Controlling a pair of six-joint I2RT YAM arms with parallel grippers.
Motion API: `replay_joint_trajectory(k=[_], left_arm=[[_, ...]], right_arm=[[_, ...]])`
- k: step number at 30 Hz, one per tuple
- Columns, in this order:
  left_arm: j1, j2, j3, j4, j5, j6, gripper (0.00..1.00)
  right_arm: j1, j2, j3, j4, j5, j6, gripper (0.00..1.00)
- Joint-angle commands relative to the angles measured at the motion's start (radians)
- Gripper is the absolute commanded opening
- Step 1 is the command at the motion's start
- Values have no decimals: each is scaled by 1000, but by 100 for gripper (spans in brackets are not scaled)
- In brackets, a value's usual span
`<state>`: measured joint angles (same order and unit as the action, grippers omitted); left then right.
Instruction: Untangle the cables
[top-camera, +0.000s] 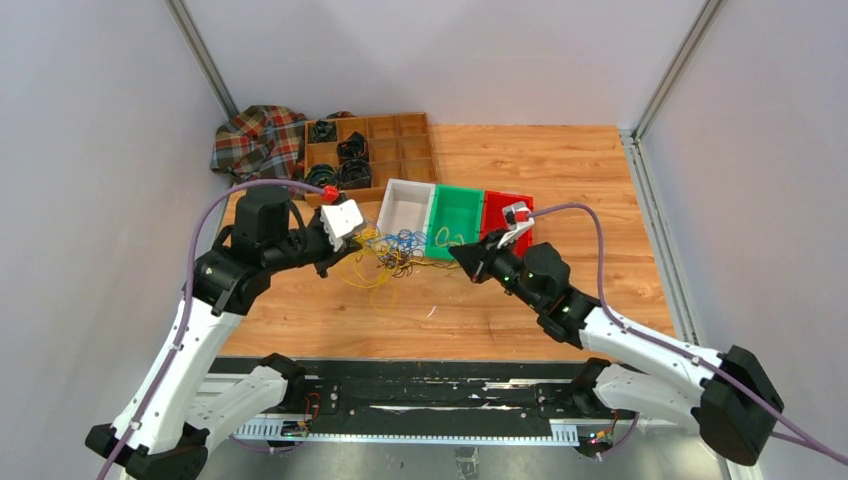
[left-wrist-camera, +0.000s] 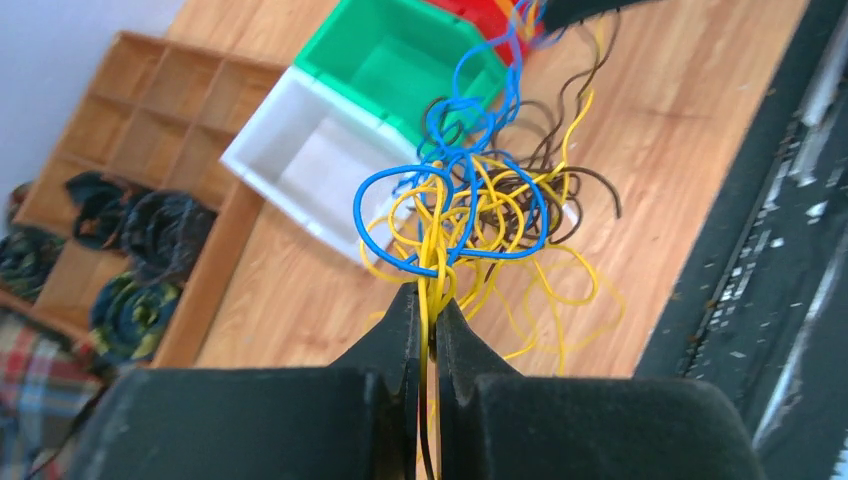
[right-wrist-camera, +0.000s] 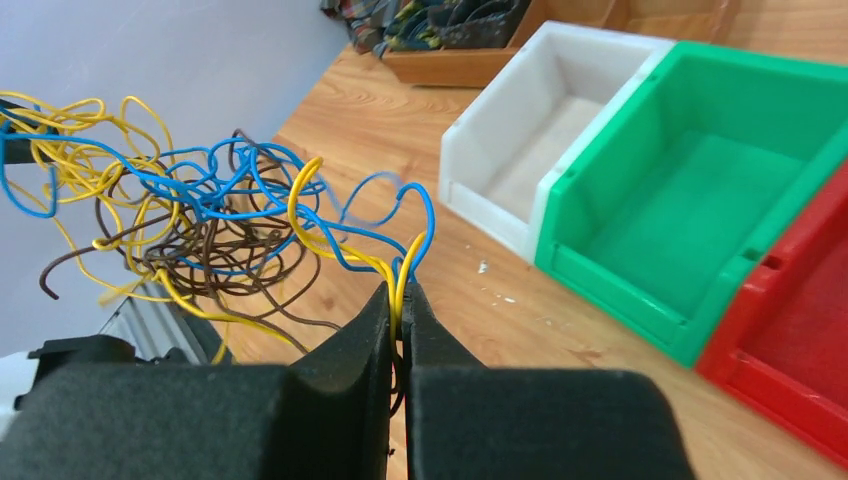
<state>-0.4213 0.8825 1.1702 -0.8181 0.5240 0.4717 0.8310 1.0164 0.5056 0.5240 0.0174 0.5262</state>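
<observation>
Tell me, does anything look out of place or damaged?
The cables: yellow, blue and brown wires knotted together, held between the left gripper and right gripper. A plaid cloth lies crumpled beside the wooden tray. No damage shows.

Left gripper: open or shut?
Shut: in the left wrist view, the left gripper clamps yellow cables, with barely a gap at its tips.

I get bright, even overhead light, faint shadows on the bench (top-camera: 560, 300), and wrist views soft toward the background.
</observation>
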Motion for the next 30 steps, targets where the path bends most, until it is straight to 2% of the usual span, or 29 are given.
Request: replay_joint_trajectory(k=[1, 6, 12, 19, 20, 22, 23, 26, 28, 30], left_arm=[[2, -46, -30, -22, -186, 128, 1], [1, -79, -146, -112, -307, 341, 1], [1, -134, -360, -105, -484, 559, 1], [1, -175, -506, -92, -505, 735, 3], [2, -171, -507, -94, -486, 733, 13], [1, -151, -474, -111, -422, 697, 54], [2, -131, -429, -129, -376, 676, 64], [3, -65, -283, -178, -224, 554, 88], [2, -15, -178, -211, -114, 465, 94], [3, 32, -87, -214, -11, 367, 96]], right_arm=[[-56, -94, -21, -149, 57, -65, 1], [-162, -222, -25, -230, 66, -74, 1], [-295, -315, 26, -327, 47, -90, 0], [-349, -321, 62, -329, -16, -72, 1], [-349, -313, 62, -295, -53, -54, 1], [-350, -279, 65, -233, -159, -14, 0], [-348, -255, 72, -214, -210, 10, 1], [-333, -187, 101, -168, -348, 59, 1], [-293, -157, 112, -133, -389, 69, 1], [-237, -125, 131, -116, -398, 56, 0]])
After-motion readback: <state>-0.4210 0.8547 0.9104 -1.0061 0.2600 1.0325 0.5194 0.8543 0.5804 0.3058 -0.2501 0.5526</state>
